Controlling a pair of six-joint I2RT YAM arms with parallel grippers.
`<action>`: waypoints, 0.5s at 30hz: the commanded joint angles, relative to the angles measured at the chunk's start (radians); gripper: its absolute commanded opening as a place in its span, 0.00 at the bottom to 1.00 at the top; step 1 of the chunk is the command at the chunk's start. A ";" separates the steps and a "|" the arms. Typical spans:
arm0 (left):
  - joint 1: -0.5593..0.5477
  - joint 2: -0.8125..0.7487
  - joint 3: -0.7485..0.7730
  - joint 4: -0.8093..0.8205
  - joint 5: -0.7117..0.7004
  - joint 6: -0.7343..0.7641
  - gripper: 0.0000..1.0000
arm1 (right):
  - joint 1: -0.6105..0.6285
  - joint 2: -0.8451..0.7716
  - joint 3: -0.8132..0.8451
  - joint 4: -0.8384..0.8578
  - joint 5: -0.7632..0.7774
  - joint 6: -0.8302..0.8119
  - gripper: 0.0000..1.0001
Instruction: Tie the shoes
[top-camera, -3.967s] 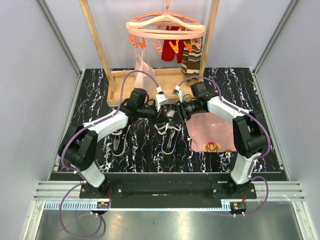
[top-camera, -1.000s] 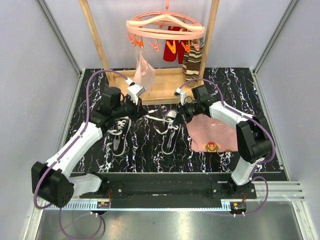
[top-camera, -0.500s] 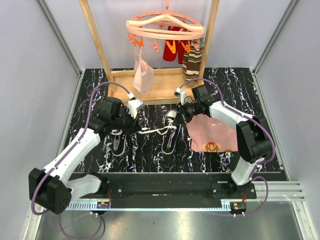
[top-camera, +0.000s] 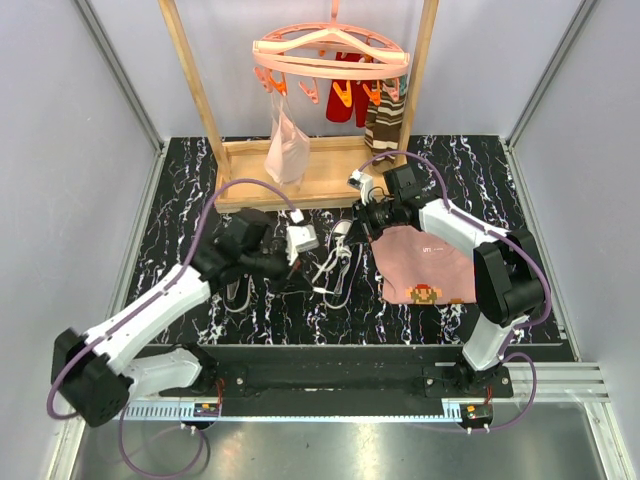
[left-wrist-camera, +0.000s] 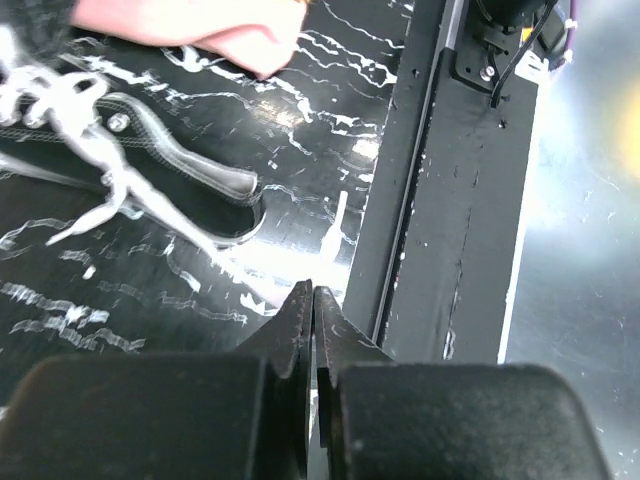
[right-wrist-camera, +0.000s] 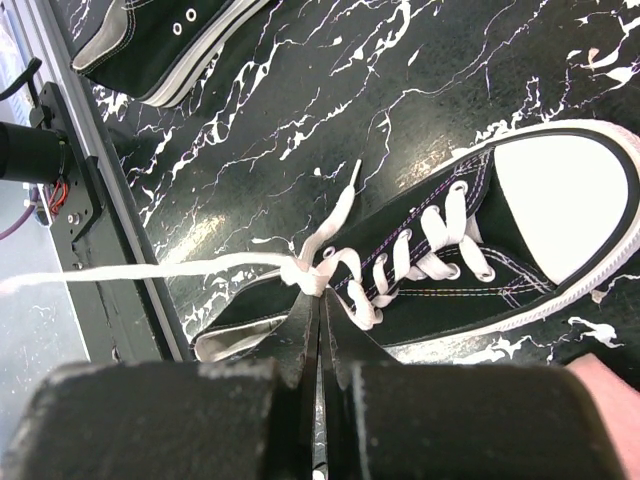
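Now your left gripper (left-wrist-camera: 312, 297), pinched shut on the lace (right-wrist-camera: 150, 269), has swung toward the near edge, drawing it taut from the mid-table shoe (top-camera: 341, 264) while your right gripper (right-wrist-camera: 315, 302), also closed, sits at the tightening knot (right-wrist-camera: 305, 276).

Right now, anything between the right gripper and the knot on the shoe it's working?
Nothing visible. The right gripper, jaws shut, sits right at the knot of the shoe. One lace runs taut off to the left, clear of it; the pink cloth lies off beside the shoe.
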 joint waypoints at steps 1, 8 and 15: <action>-0.081 0.128 0.032 0.147 -0.009 -0.029 0.00 | 0.009 0.001 0.042 0.029 0.014 0.000 0.00; -0.247 0.409 0.150 0.349 -0.008 -0.065 0.00 | 0.009 0.009 0.051 0.029 -0.001 -0.004 0.00; -0.313 0.553 0.219 0.541 0.049 -0.078 0.00 | 0.010 0.008 0.048 0.031 -0.026 -0.021 0.00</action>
